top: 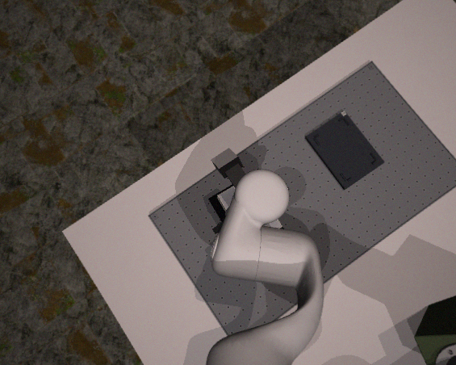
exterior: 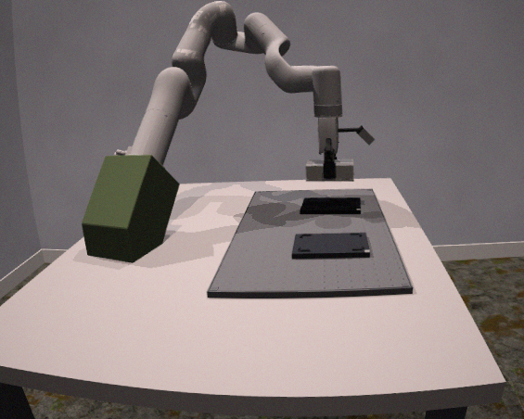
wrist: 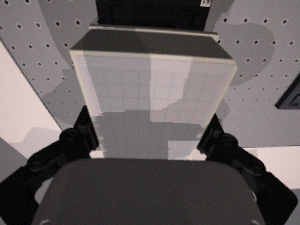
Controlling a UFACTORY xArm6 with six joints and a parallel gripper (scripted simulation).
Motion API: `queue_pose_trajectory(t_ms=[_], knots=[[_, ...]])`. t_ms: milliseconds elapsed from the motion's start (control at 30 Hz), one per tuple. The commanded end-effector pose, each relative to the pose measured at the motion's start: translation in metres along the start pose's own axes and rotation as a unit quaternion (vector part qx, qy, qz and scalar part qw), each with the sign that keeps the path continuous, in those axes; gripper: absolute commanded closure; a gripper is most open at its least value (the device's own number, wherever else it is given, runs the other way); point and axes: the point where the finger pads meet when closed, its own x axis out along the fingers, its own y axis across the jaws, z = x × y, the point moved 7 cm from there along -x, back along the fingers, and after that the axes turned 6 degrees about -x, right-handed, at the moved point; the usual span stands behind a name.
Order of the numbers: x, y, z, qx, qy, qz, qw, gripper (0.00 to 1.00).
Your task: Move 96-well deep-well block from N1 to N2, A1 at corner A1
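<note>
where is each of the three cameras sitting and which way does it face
Top: overhead, looking straight down on the table and perforated plate; shows the arm's wrist and forearm from above, hiding most of the block.
Exterior: table-side, facing the far wall; shows the whole arm, its green base and the gripper shut on the deep-well block, lifted above nest N1.
Wrist: on the gripper, looking down past its fingers onto the block's wells.
Shared: top and exterior both show empty nest N2.

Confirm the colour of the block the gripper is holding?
Pale grey-white deep-well block, its top gridded with wells; clearest in the wrist view.
</note>
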Motion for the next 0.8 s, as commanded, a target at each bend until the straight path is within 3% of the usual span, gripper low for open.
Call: queue_pose_trajectory(t_ms=[0,667,767], knots=[[-0.0115,-0.0003,-0.0009,-0.001,0.001,0.0,1.0,1.0],[-0.0155,-0.0003,-0.0009,-0.001,0.001,0.0,1.0,1.0],[-0.0156,0.0097,-0.0004,-0.03,0.001,0.0,1.0,1.0]])
